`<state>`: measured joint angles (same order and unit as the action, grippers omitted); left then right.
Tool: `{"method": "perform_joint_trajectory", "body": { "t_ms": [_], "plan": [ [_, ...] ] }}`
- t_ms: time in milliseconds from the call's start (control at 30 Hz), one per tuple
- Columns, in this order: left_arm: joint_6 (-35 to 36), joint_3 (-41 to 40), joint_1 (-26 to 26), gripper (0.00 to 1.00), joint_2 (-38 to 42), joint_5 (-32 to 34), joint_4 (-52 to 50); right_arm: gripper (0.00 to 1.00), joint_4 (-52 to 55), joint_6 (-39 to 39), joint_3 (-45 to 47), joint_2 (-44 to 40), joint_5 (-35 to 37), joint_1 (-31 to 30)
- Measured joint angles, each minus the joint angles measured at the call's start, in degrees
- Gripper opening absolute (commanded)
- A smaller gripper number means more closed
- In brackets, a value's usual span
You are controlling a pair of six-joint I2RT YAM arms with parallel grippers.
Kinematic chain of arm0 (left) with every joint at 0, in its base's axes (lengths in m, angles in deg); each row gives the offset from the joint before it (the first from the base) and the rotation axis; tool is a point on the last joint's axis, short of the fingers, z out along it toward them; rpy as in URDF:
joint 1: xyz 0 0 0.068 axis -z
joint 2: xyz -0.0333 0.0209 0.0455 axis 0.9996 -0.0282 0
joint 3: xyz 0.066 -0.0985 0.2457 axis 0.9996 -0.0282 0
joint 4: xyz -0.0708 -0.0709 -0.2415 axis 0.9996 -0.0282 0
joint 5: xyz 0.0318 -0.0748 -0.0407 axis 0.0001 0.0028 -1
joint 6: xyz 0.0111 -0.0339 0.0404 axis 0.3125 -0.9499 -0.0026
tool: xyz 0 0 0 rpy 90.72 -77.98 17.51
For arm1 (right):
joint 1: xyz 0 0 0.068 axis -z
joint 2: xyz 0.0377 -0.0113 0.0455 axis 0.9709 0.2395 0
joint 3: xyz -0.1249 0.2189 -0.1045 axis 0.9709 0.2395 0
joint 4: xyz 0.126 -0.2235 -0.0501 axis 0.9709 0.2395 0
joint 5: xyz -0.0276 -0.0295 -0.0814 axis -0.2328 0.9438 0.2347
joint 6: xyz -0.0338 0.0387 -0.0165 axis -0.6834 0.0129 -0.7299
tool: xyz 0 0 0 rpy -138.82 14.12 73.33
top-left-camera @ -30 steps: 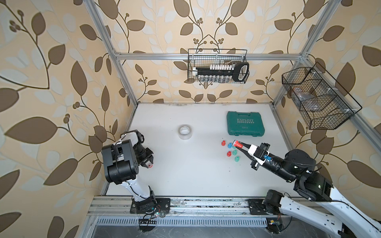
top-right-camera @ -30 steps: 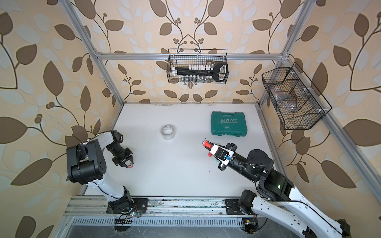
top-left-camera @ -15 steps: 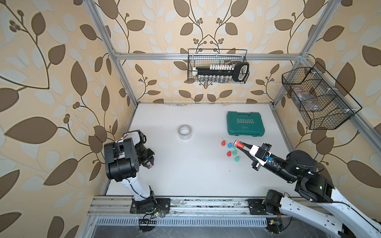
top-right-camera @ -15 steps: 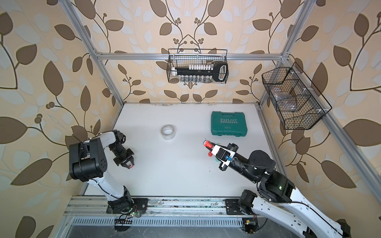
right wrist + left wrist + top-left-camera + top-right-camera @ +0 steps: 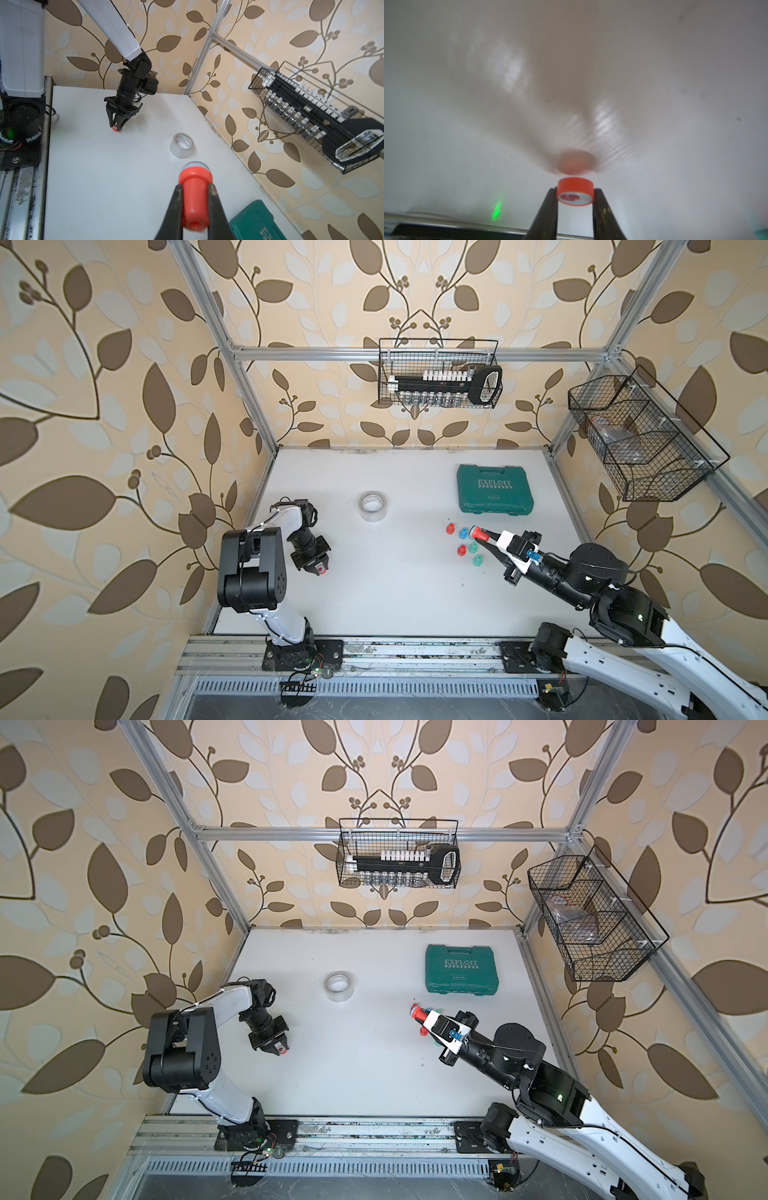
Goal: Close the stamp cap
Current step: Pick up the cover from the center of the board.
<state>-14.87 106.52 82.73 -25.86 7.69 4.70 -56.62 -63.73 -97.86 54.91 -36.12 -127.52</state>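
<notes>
Left to right come stamp cap point(image 5: 320, 569), tape roll point(image 5: 372, 506) and tool case point(image 5: 494, 488), 6 small stamps point(image 5: 461, 549) before the case.

robot arms point(image 5: 253, 572) 2 | wire baskets point(image 5: 386, 377) 2 | tape roll point(image 5: 372, 506) 1 | green tool case point(image 5: 494, 489) 1 | loose stamps point(image 5: 478, 560) on bench point(image 5: 395, 597) 6: red 2, green 3, blue 1 | held red stamp point(image 5: 481, 534) 1 | red cap point(image 5: 575, 190) 1

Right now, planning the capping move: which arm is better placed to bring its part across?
Left, probably: the left gripper pinches the small red cap down at the table, while the right gripper holds the red stamp raised, face pointing outward.
</notes>
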Motion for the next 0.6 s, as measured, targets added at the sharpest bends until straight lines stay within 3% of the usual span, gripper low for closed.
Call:
{"method": "perform_joint_trajectory", "body": {
  "t_ms": [333,600],
  "plan": [
    [-4.87,-3.98,13.25,0.25,7.54,-13.35,7.02,0.0,4.79,14.58,3.15,1.97,0.46,0.0],
    [-4.52,-1.75,18.25,0.25,15.58,-27.43,13.81,0.0,2.93,25.51,3.13,6.19,-2.51,0.0]
  ]
}}
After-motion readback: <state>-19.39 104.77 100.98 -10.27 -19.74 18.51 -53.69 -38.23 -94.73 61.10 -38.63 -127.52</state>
